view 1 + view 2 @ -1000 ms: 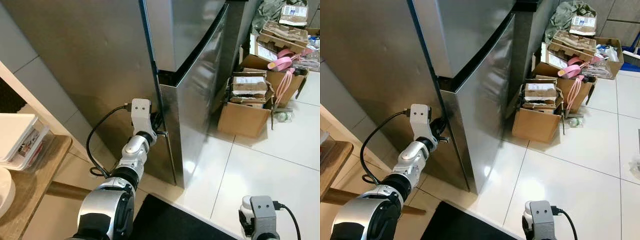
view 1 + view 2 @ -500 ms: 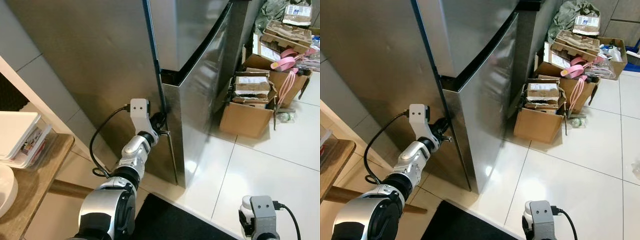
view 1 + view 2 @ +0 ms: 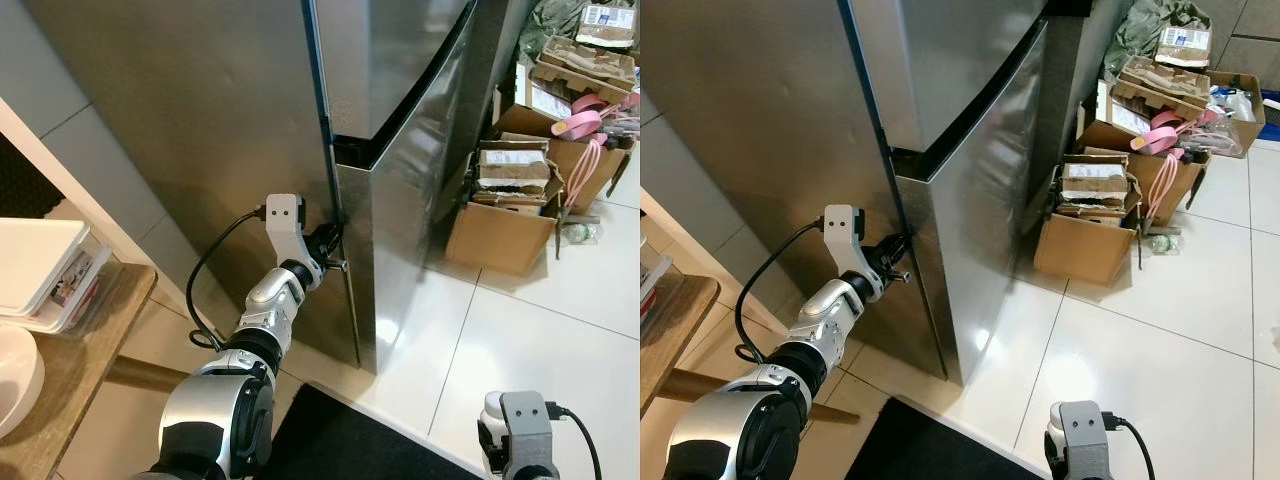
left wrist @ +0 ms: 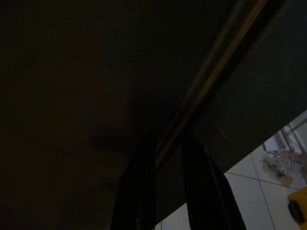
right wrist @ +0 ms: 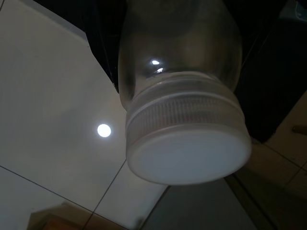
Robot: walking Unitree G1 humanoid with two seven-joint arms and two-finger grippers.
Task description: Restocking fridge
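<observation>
The left gripper [image 3: 335,252] has been pushed deeper onto the edge of the fridge [image 3: 400,200] lower door, fingers [image 4: 201,191] apart around it. The door is not yet opened. A jar [image 5: 182,110] is clamped in the right gripper.

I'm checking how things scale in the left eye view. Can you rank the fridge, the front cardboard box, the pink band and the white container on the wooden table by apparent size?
1. fridge, by far.
2. front cardboard box and white container: these look alike; the container is nearer and cut off by the frame, so unranked.
3. pink band, smallest.
</observation>
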